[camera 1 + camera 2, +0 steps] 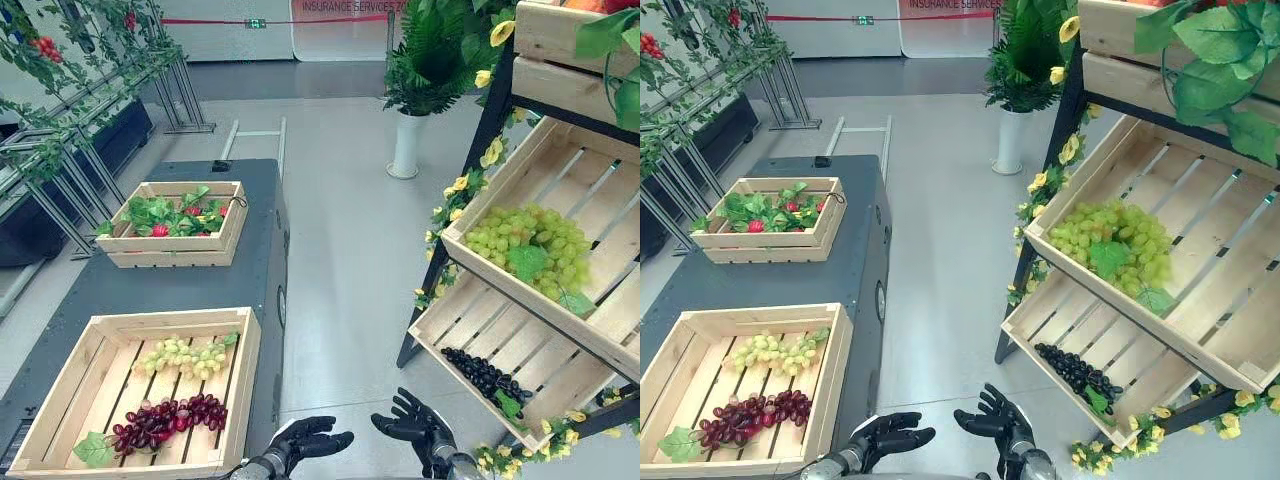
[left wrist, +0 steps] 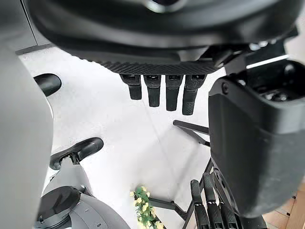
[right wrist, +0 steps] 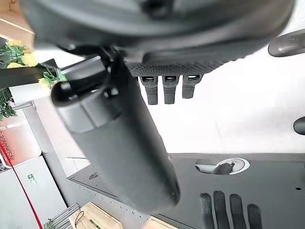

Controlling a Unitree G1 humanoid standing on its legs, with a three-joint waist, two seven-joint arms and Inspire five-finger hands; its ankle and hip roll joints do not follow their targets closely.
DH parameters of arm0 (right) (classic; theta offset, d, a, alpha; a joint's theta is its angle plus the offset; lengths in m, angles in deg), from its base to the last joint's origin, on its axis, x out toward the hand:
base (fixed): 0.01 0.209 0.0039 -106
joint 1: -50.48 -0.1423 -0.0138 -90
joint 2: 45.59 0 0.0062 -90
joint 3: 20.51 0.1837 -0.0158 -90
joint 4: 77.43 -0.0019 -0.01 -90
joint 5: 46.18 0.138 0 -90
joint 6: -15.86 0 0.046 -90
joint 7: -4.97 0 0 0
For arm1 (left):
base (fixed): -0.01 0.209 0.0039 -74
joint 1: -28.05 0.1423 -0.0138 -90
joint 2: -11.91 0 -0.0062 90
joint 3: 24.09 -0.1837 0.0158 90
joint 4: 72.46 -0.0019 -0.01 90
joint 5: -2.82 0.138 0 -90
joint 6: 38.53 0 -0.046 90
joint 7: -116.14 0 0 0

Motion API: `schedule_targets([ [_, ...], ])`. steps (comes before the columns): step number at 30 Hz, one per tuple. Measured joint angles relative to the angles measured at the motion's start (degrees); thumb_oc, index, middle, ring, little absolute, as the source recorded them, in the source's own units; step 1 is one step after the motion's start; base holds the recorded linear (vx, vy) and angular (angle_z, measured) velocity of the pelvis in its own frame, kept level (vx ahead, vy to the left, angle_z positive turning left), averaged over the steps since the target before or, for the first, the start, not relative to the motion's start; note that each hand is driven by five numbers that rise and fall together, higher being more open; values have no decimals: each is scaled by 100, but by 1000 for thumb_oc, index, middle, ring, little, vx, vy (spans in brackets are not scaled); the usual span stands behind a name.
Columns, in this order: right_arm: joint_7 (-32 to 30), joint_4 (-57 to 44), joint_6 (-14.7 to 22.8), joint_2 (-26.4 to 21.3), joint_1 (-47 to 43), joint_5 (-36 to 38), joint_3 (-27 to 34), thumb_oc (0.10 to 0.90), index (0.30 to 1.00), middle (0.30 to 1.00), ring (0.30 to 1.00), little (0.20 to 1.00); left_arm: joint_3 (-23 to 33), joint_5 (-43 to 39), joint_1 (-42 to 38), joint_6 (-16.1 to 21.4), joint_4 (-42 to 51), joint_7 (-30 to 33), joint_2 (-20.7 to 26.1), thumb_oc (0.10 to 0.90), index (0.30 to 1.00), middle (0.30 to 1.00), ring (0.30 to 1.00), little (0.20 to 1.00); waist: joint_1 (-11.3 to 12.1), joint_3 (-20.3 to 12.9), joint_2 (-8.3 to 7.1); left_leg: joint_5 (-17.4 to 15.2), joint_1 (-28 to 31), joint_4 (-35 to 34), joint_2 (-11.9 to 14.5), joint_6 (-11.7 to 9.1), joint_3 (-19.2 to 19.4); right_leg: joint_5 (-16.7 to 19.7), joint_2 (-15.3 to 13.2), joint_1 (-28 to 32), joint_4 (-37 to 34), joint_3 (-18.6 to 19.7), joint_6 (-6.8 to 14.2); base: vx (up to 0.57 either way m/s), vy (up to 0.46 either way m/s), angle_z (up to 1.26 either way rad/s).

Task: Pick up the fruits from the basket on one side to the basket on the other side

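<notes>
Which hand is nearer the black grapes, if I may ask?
Right. The right hand is just short of the black grapes; the left hand lies beyond it, nearer the table.

Your left hand (image 1: 305, 438) and right hand (image 1: 415, 420) are matte black. Each has a row of blocky, segmented fingers (image 2: 172, 98) with squared tips. A finely ribbed strip (image 2: 157, 67) edges the palm, and the thumb (image 3: 119, 143) is a thick, smooth casing. Your silver-grey arms (image 1: 262, 468) meet the hands at the wrists.
</notes>
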Motion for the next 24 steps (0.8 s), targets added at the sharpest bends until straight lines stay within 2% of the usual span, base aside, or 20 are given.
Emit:
schedule_targets([
  [20,42,0,-31,4,-1,440,3,800,900,900,900,900,-48,237,-21,-39,0,110,2,800,900,900,900,900,1,-3,57,1,-34,0,0,1,-6,0,-1,-30,0,-8,-1,2,3,6],
  [24,237,0,-90,-19,-17,470,4,800,900,900,900,900,-62,498,-32,19,14,467,1,800,900,900,900,900,0,7,73,1,-43,0,0,0,-10,-1,-1,-36,0,-12,-2,0,0,0],
])
